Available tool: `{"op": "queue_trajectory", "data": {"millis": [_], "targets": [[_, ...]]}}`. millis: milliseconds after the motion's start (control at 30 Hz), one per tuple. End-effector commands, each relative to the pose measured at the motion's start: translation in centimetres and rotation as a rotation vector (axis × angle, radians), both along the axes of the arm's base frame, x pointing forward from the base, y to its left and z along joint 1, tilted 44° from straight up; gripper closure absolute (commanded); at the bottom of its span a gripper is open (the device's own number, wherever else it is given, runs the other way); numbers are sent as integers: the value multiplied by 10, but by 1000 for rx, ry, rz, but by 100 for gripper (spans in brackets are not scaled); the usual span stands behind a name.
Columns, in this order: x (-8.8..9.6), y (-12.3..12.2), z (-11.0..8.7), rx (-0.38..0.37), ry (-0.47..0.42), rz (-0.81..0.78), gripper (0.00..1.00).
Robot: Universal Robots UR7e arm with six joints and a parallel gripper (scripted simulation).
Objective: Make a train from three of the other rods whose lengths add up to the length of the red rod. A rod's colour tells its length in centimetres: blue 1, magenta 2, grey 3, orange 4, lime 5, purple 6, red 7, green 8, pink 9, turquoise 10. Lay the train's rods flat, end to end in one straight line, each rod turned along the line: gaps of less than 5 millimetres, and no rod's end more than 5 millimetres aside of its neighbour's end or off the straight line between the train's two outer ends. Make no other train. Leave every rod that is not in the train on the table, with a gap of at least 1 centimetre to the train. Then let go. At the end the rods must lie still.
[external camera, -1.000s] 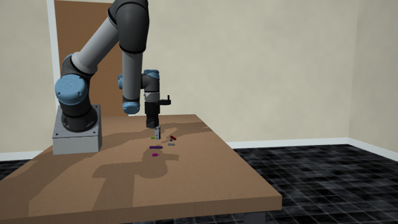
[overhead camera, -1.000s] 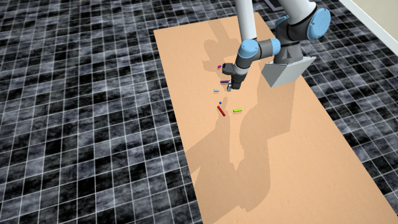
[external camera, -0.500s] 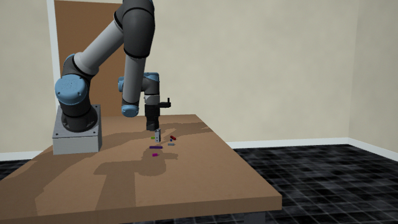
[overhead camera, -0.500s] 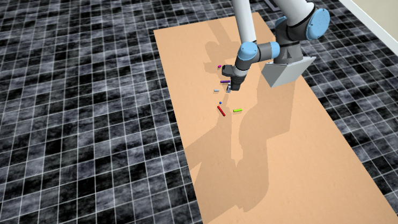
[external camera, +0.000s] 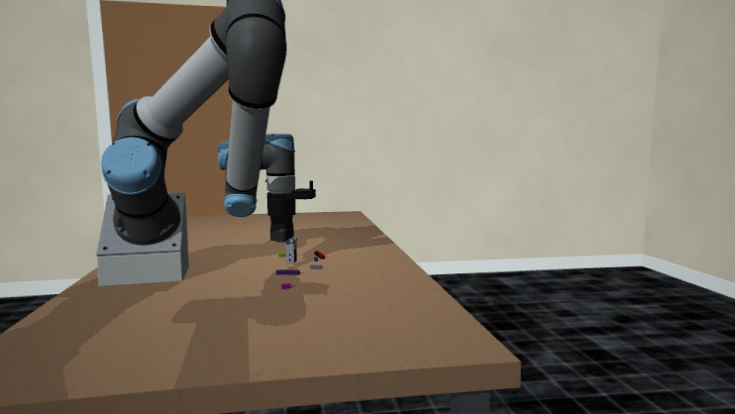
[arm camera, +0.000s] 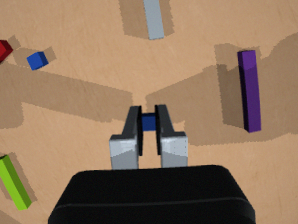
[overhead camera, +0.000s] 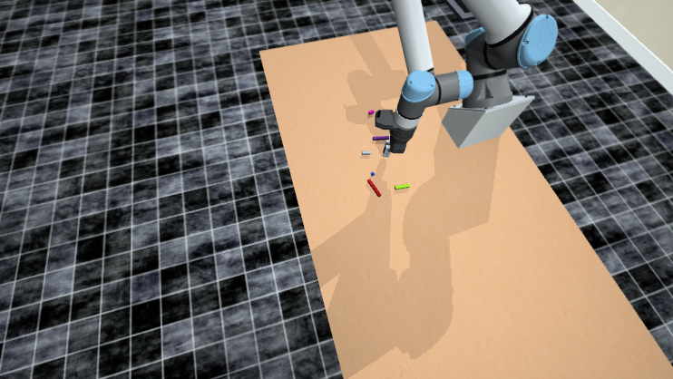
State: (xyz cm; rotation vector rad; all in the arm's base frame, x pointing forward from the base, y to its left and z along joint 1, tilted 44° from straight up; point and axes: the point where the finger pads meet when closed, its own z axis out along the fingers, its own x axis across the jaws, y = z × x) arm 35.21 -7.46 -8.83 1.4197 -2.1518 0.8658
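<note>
Jaws pinching a blue rod (arm camera: pixel 148 122) btwn tips, purple rod (overhead camera: pixel 380 138) (external camera: pixel 287 272) (arm camera: pixel 249 91) well apart to one side.

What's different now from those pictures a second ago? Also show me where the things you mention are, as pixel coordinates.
The gripper (overhead camera: pixel 385 153) (external camera: pixel 290 259) (arm camera: pixel 148 120) has come down closer to the table (overhead camera: pixel 541 282) (external camera: pixel 385 329) (arm camera: pixel 90 30). It is shut on a blue rod (arm camera: pixel 149 122); whether it already was, the earlier views don't show. No release is visible. The red, lime, grey, purple, magenta and loose blue rods stayed put.
</note>
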Motion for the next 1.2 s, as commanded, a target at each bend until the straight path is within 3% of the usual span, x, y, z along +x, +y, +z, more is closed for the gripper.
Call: {"op": "queue_trajectory", "data": {"millis": [0, 1167], "targets": [[0, 0, 0, 0, -1, 1, 76], [0, -8, -8, 0, -1, 1, 76]]}}
